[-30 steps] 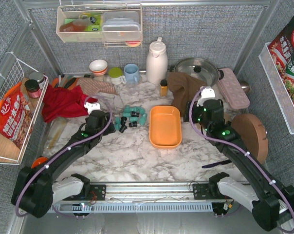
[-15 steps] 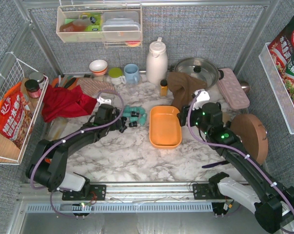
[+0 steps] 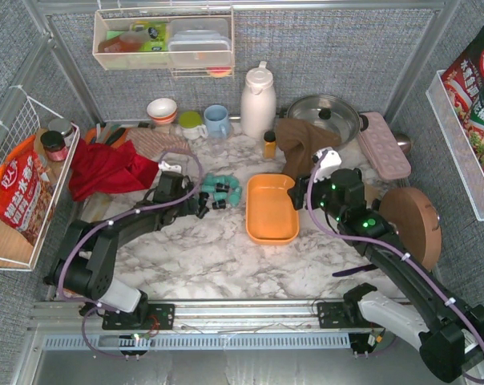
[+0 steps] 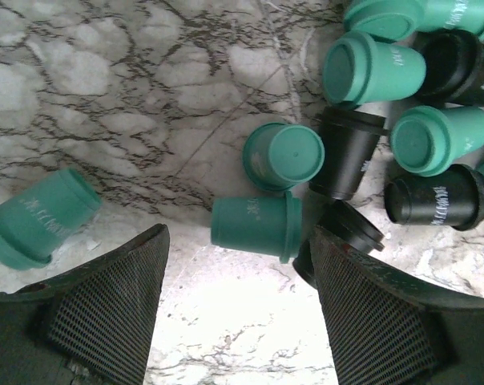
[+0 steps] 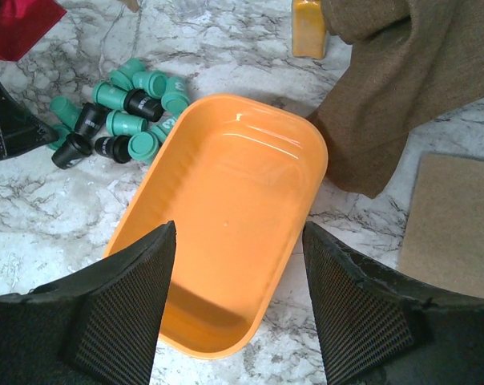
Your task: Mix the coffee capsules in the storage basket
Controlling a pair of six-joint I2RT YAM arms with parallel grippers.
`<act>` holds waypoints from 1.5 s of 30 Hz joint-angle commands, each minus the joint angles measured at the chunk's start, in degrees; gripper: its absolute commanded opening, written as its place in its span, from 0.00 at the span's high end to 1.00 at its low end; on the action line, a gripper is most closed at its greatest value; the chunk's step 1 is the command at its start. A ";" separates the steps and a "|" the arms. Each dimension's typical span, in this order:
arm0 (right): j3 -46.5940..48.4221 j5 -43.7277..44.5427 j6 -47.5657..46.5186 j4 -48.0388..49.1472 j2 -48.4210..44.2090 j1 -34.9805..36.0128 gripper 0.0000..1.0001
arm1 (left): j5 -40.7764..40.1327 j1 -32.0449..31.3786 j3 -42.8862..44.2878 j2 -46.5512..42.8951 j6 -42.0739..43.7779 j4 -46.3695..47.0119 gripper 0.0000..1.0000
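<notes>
While the coffee capsules [image 4: 402, 136] all lie out on the marble table [image 4: 106, 96] and none has reached the orange basket [image 5: 318, 152], the job in hand, as I read it, is getting them picked up and carried over. The left gripper [image 4: 239, 249] hangs low over them with its fingers spread. One teal capsule [image 4: 254, 224] lies on its side right between the fingertips, its long axis running from one finger toward the other. A black capsule [image 4: 350, 228] sits against the inside of one finger, the rest of the heap crowds just beyond that fingertip, and a stray teal capsule [image 4: 38, 224] lies outside the other finger.

To do this well, I'd say the fingers should come straight down around that middle teal capsule and close gently. Gripped end to end like this it might squirt out, so a slight turn of the wrist to catch its sides looks safer. The black capsule is the nuisance, since it could get pinched along with it or knocked away.

The right gripper [image 5: 238, 233] hovers with its fingers spread too, holding nothing. The basket lies below and beyond its fingertips, its near end between them, and a brown cloth [image 5: 402, 96] lies just past the basket's far corner.
</notes>
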 commanded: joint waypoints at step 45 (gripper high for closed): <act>3.23 -3.42 -0.03 -1.67 3.01 0.59 0.33 | 5.30 1.32 -7.52 -9.86 -1.10 10.86 0.51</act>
